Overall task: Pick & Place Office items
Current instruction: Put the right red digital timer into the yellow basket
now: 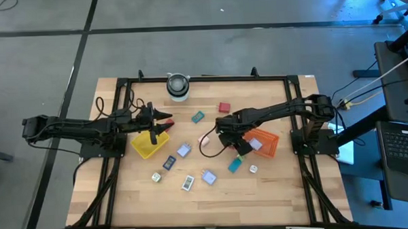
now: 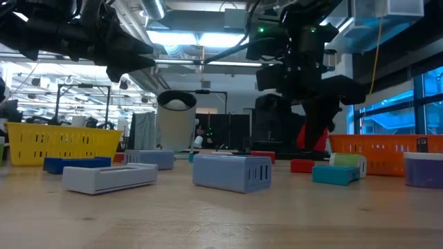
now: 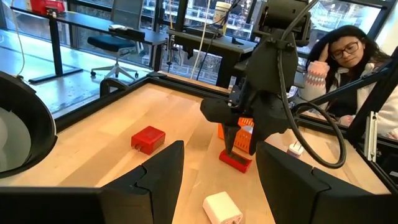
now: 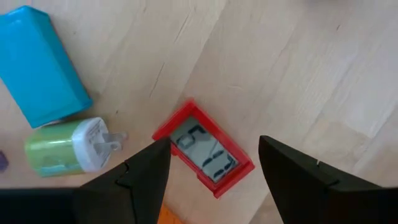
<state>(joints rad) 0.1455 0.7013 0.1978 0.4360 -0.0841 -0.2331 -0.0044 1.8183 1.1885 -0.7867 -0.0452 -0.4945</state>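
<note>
A pale wooden table (image 1: pixel 193 203) is framed by a black rail, with grey floor seen around it. A round white-and-grey cylinder (image 1: pixel 178 86) is stood at the table's far edge. A yellow square tray (image 1: pixel 149 144) is set left of centre and an orange one (image 1: pixel 265 143) right of centre — well apart. Beyond the table a seated person (image 3: pixel 348 65) is seen, head propped on one hand, and what may be a laptop (image 1: pixel 400 148) lies off to the right.

Legible marking: one item only. The red-framed clock (image 4: pixel 204 155), seen in the right wrist view, carries a grey display with dark segmented digits. The digits appear as "5:17" or similar; exact reading uncertain. No other text is readable.
</note>
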